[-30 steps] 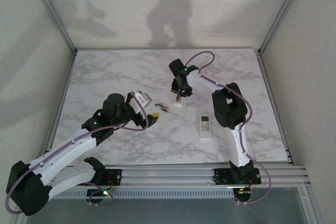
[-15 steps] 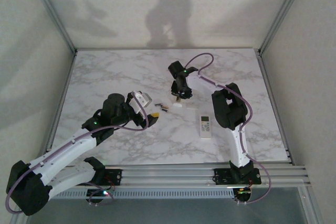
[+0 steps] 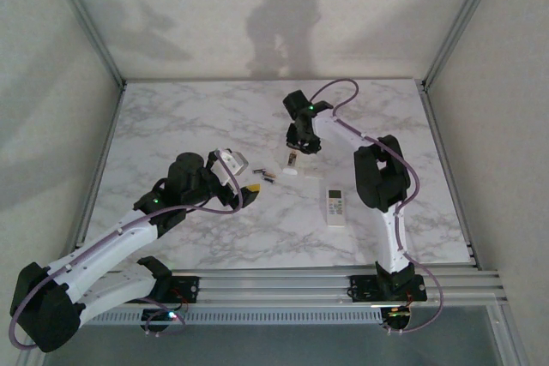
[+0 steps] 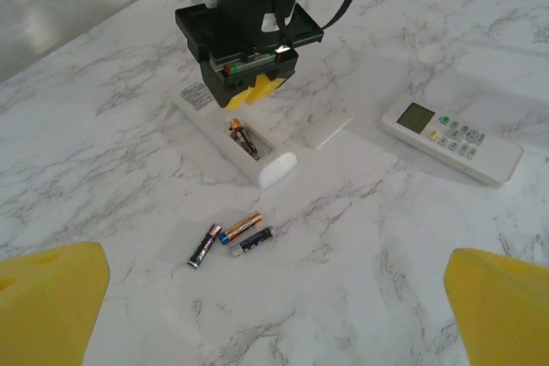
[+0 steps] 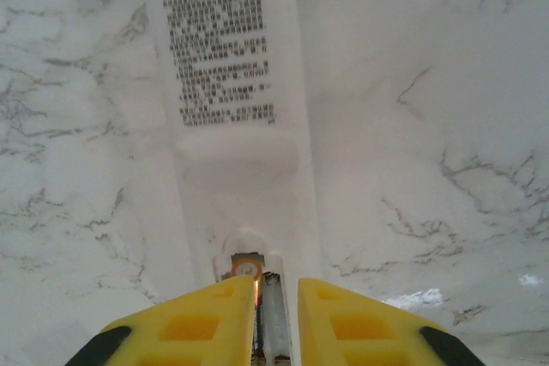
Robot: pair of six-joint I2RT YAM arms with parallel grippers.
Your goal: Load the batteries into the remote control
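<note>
- Right pincer [image 5: 276, 291]: yellow fingers all but closed, with a slim gap between them. It hovers just above the battery bay and seems to hold nothing.
- Seated battery [image 4: 243, 139]: lies in the bay of the open remote [image 4: 273, 169], copper end toward the printed label. Cannot tell whether the slot beside it is filled.
- Open remote: face-down, label up, near mid-counter. The battery cover [image 4: 324, 130] lies flat just beside it.
- Loose batteries [image 4: 241, 227]: three, close together on the counter [image 4: 386, 237], near the remote's bay end.
- Handling, my judgement: light, rigid, smooth and round, so apt to roll away or squirt out of a slanted pinch. Best taken across the middle of the barrel, fingers square to it. That leaves both ends free to match polarity and press against the spring.
- Left pincer [image 4: 274, 315]: spread wide and empty, well above the counter, facing the loose batteries.
- Second remote [image 4: 452, 139]: buttons up, well apart, toward the right arm's base.
</note>
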